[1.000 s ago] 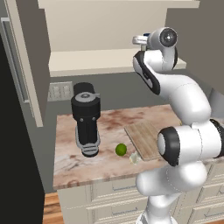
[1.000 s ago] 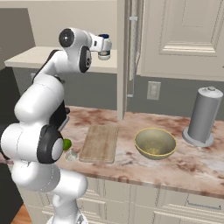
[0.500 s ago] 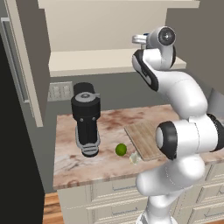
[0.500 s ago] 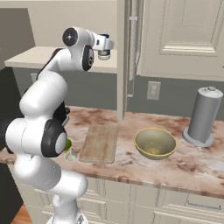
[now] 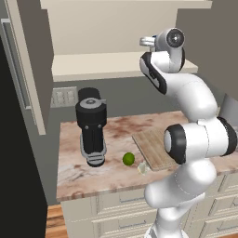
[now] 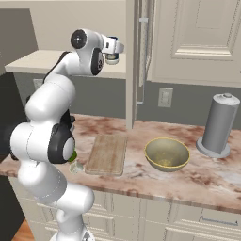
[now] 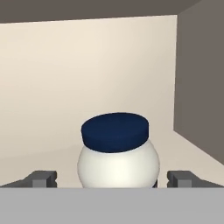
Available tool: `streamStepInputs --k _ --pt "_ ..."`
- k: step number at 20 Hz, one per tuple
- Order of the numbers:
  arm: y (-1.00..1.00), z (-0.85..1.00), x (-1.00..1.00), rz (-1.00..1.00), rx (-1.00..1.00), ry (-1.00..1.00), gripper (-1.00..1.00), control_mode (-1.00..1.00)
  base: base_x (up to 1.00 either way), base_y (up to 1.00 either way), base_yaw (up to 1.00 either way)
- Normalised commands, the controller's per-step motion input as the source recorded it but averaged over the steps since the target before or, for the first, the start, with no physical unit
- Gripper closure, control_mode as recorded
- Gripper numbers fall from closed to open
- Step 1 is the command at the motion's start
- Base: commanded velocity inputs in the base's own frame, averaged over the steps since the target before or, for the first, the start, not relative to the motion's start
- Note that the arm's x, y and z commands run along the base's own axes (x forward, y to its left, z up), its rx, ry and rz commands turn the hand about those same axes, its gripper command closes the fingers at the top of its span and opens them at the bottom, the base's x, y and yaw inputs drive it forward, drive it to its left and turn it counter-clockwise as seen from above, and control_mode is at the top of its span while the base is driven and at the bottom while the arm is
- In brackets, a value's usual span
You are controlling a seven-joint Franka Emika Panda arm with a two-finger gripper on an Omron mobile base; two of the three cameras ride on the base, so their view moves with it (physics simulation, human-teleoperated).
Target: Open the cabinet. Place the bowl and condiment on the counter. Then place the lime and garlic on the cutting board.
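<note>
The cabinet [image 5: 116, 28] is open. On its shelf [image 6: 42, 60] stands the condiment [image 7: 118, 153], a white jar with a dark blue lid. My gripper [image 7: 113, 179] is open, with one fingertip on each side of the jar and space between. From the side the gripper [image 6: 113, 52] is at the shelf edge by the condiment [image 6: 112, 59]. The olive-yellow bowl [image 6: 166, 153] sits on the counter [image 6: 197, 181]. The lime [image 5: 128, 159] and garlic [image 5: 142, 168] lie just left of the cutting board [image 5: 153, 146].
A black appliance [image 5: 91, 125] stands on the counter's left part. A grey cylinder [image 6: 218, 124] stands at the right, beyond the bowl. A cabinet door [image 6: 133, 70] hangs edge-on over the board, its bar handle beside it. Drawers run below the counter.
The hand has eased slightly further in toward the jar on the shelf. Its jaws have stayed open, and nothing on the counter has moved.
</note>
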Motion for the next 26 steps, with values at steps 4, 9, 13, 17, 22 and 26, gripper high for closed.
streamStepInputs --k 4,9,13,17,22,26 --pt "-0.07 -0.02 0.09 0.0 0.0 0.02 -1.0 -1.0 0.0 0.0 0.0" --pt "-0.06 -0.04 0.14 0.0 0.0 0.02 -1.0 -1.0 0.0 0.0 0.0" --pt "-0.04 -0.06 0.13 0.0 0.0 0.02 -1.0 -1.0 0.0 0.0 0.0" --pt "0.0 -0.1 0.14 0.0 0.0 0.01 1.0 -1.0 0.0 0.0 0.0" --pt "0.0 -0.08 0.02 0.0 0.0 0.0 1.0 -1.0 0.0 0.0 0.0" --pt "0.0 -0.03 0.0 0.0 0.0 0.02 1.0 -1.0 0.0 0.0 0.0"
